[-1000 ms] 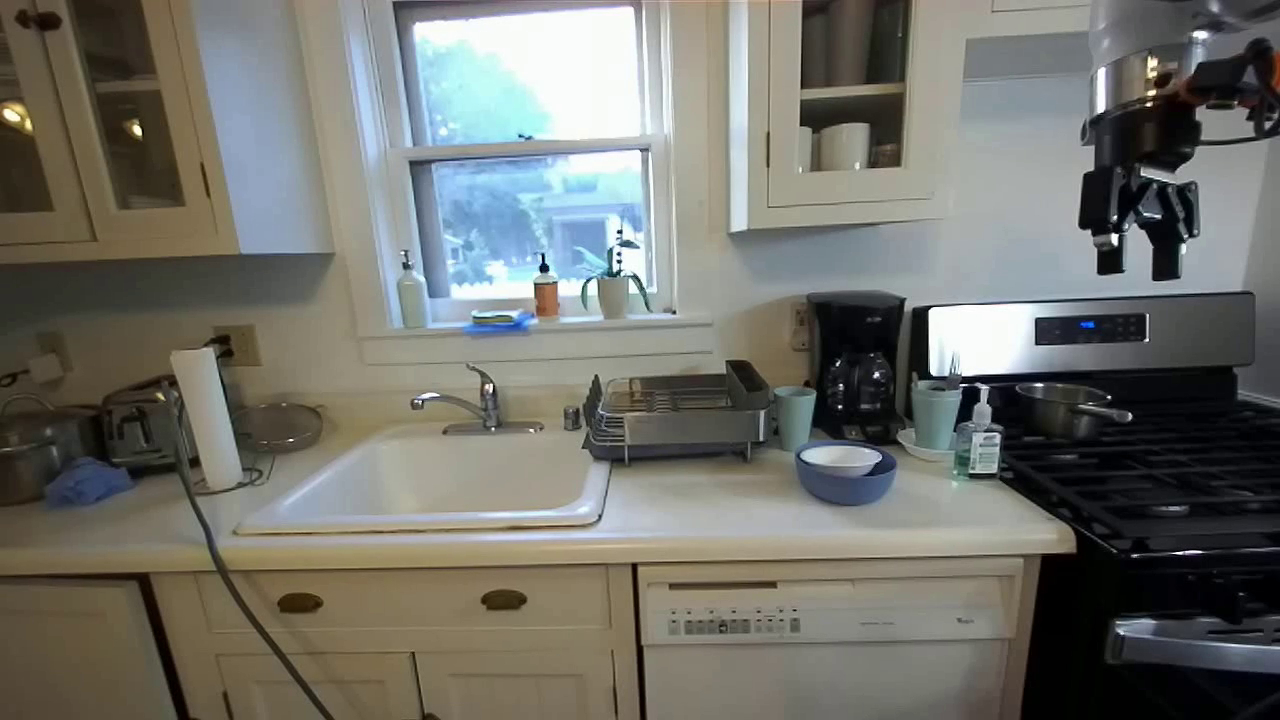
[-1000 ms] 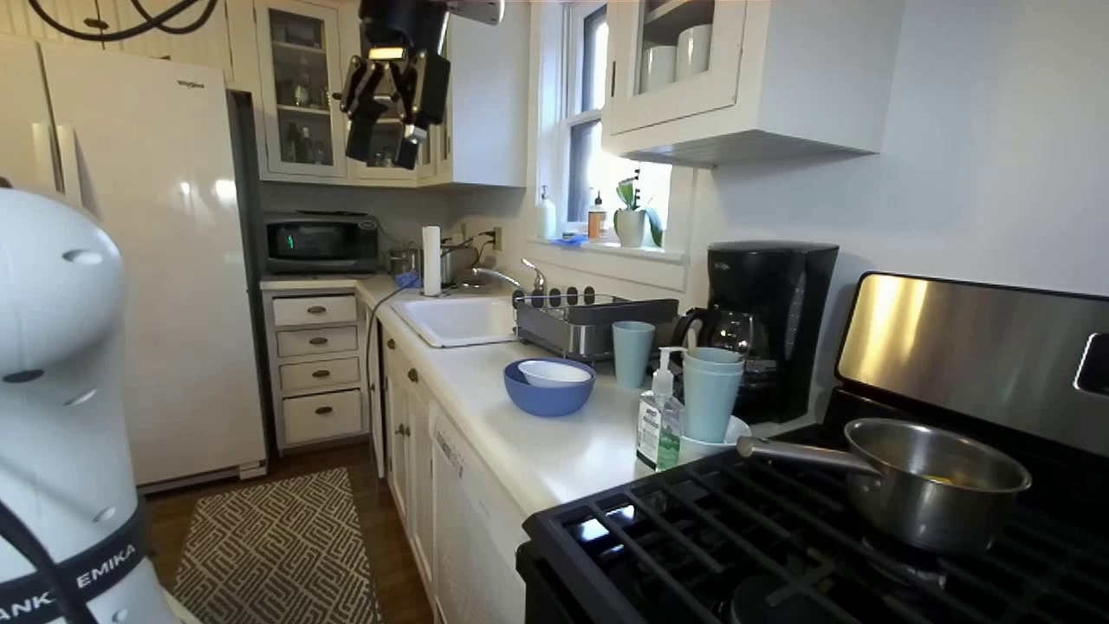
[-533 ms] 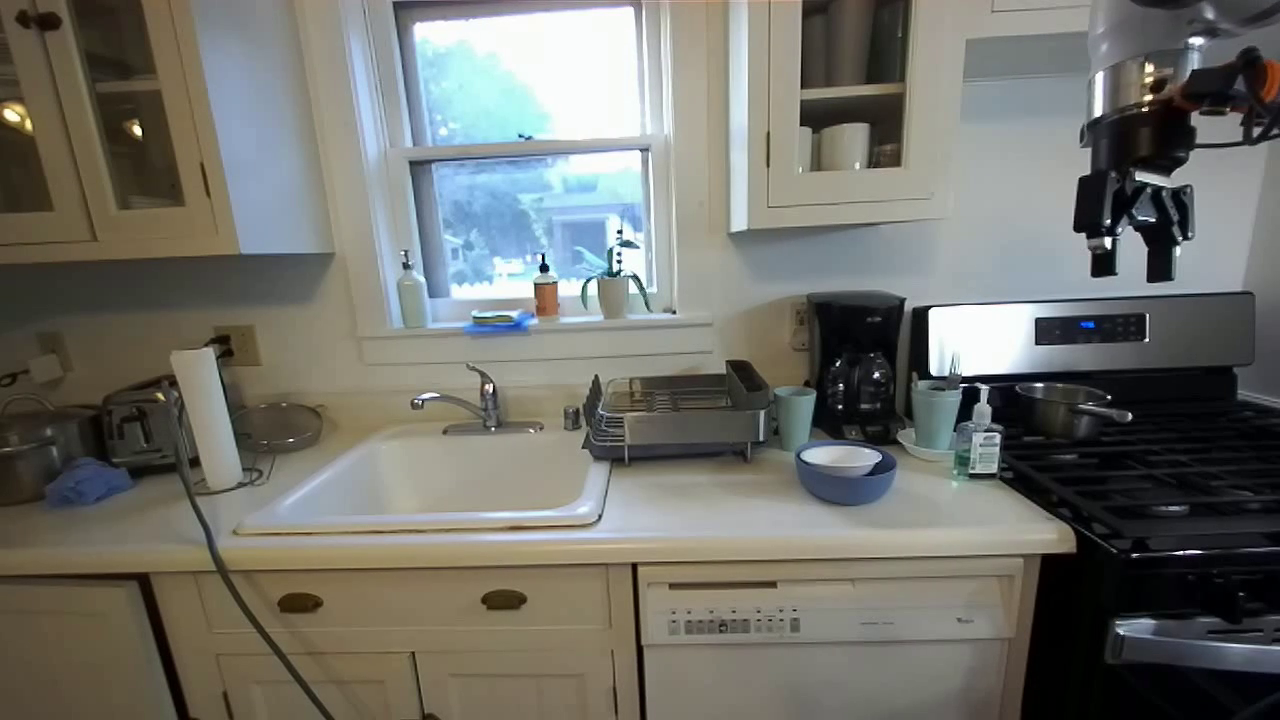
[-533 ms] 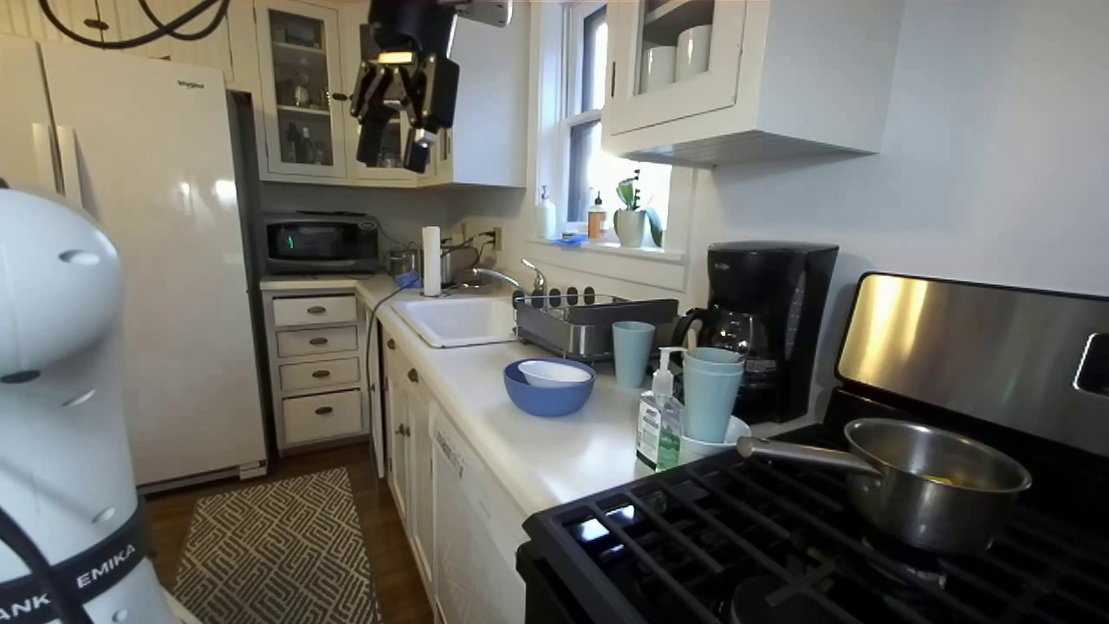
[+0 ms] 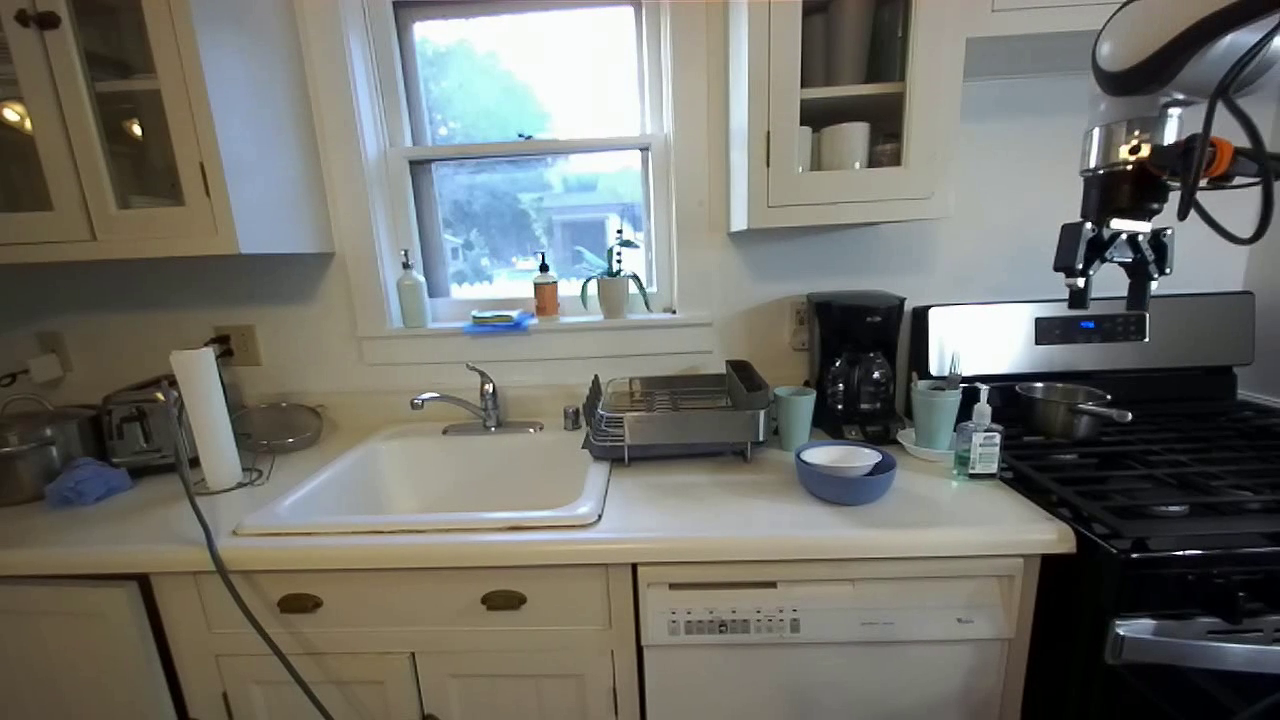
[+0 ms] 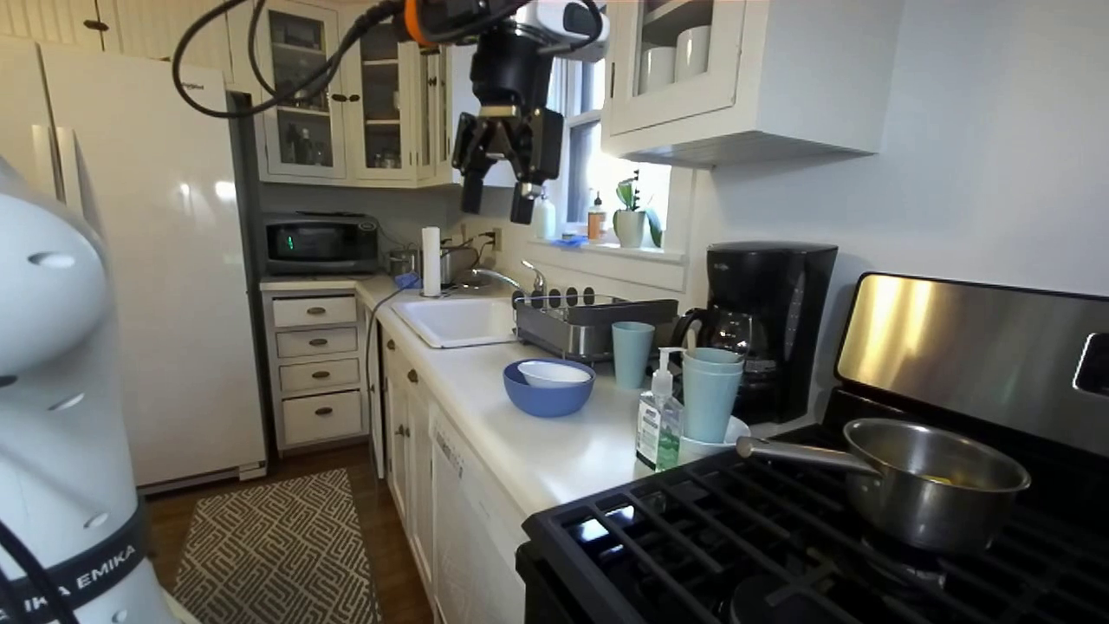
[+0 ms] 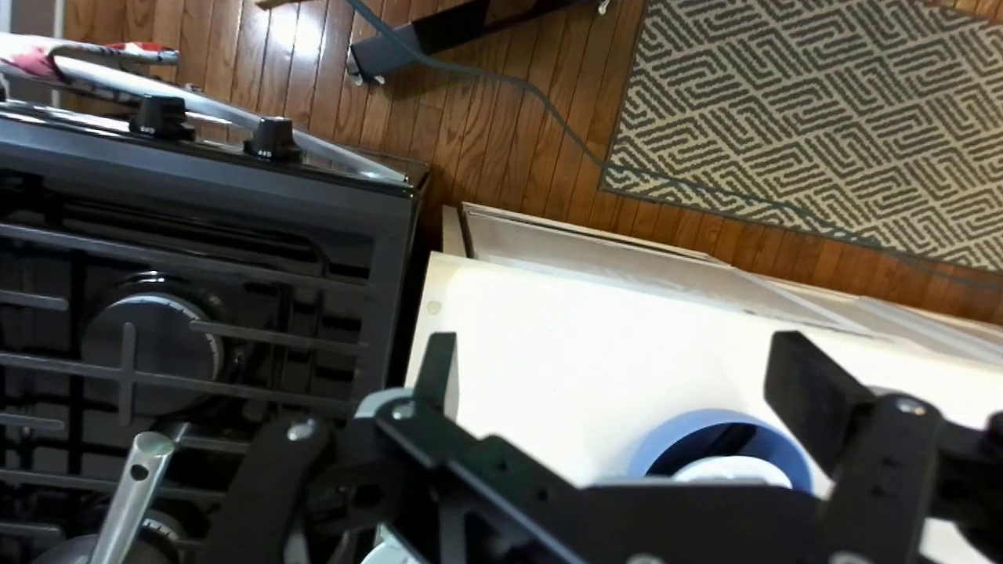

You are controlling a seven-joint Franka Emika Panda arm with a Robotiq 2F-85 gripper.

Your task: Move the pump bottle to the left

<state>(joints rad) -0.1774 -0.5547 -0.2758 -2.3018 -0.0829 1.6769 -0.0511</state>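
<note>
At the stove (image 5: 1160,500) end of the counter (image 5: 720,510), the pump bottle (image 5: 978,445) is standing upright just beside the stacked teal cups (image 6: 712,400), while the blue bowl (image 5: 846,488) is sitting nearer the sink (image 5: 420,475). Higher up, well apart from the pump bottle, the fingers (image 7: 807,392) are pointing down, with a wide gap showing between them.

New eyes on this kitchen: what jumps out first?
Probably the black gripper, hanging open and empty in midair in both exterior views. Then, likely, the bright window above the sink and the blue bowl on the counter, with a white bowl inside. The pump bottle is subtler, upright on the counter beside the stove.
</note>
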